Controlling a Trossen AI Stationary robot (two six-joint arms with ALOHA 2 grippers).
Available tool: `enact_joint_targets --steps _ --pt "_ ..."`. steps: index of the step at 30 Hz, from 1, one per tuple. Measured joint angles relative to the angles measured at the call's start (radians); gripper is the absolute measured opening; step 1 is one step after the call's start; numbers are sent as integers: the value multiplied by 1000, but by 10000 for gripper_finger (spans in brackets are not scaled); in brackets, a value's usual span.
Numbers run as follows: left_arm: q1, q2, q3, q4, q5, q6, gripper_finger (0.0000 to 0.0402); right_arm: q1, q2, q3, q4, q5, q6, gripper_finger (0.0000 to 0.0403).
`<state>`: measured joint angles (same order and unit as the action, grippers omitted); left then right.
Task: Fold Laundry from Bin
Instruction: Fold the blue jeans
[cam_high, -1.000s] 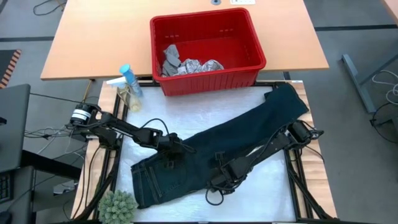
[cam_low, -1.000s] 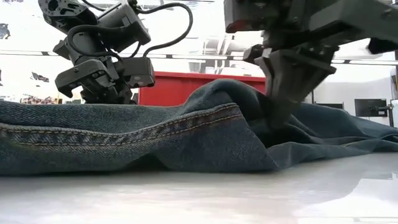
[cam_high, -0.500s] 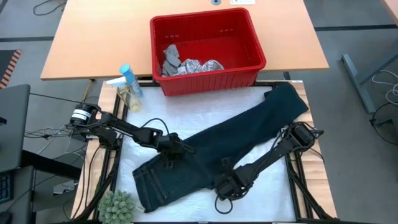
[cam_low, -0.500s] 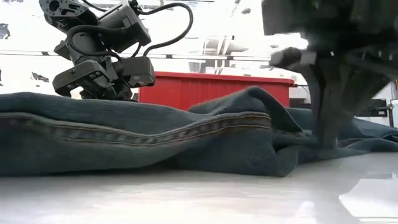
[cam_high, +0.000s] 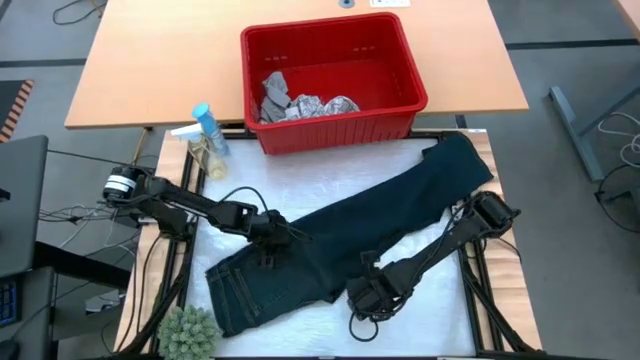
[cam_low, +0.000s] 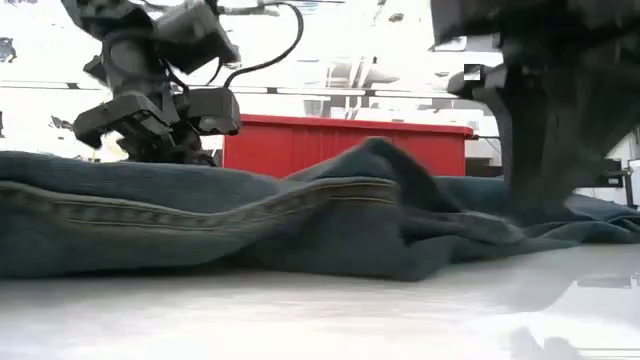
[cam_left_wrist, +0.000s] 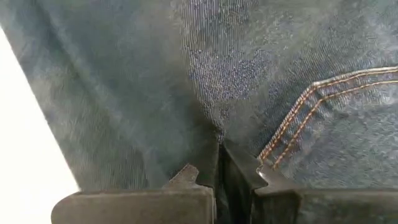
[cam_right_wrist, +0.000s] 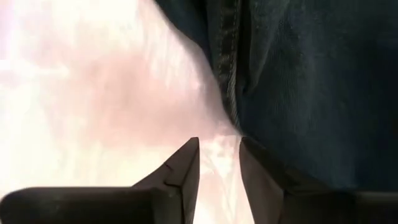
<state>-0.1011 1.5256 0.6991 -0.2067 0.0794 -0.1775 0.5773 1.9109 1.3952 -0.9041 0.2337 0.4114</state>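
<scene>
Dark navy denim trousers (cam_high: 340, 245) lie diagonally on the white table (cam_high: 300, 180) at 6 o'clock from the red plastic bin (cam_high: 333, 80) holding crumpled cloths (cam_high: 300, 103), the left gripper (cam_left_wrist: 219, 163) pinching their fabric, the right gripper (cam_right_wrist: 217, 163) narrowly parted beside their seamed edge, spray bottles (cam_high: 205, 135) at 9 o'clock.

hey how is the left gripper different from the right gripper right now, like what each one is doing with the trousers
The left gripper has its jaws shut, pinching a fold of the trousers near the waist end; the right gripper has its jaws apart, holding nothing. The left gripper sits over denim, with stitching beside it; the right gripper sits over the bare white table cover, right at the trousers' seamed edge. Both are low at the near part of the garment.
</scene>
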Motion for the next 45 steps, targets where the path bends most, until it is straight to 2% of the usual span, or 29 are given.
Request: enact_joint_targets --steps 7,11,13,15,21,25,28,31,36,41,45 --pt "14 -153 73 -251 6 -73 0 14 -60 0 -13 7 32 151" --pt "-12 -233 96 -339 98 -173 0 22 -61 0 -12 10 52 151" --pt "-41 -260 98 -333 165 -234 0 24 -61 0 -7 15 52 151" --pt "-79 -270 98 -325 189 -278 0 24 -61 0 -8 28 53 151" --pt "-150 -227 99 -321 -29 -249 0 18 -61 0 3 70 52 152" --pt "-144 -133 94 -317 -47 -214 0 2 -61 0 18 133 44 152" --pt "-144 -54 83 -314 -17 -153 7 -19 -61 0 24 137 36 152" --pt "-140 5 83 -295 3 -116 32 -42 -61 0 27 144 32 152" --pt "-101 37 86 -250 11 -112 100 -79 -60 -14 61 226 25 152" --pt "-41 4 122 -296 -19 -119 161 -124 -59 -27 96 229 -23 152" --pt "-3 -61 195 -382 -71 -114 184 -169 -72 -27 158 238 -86 145"
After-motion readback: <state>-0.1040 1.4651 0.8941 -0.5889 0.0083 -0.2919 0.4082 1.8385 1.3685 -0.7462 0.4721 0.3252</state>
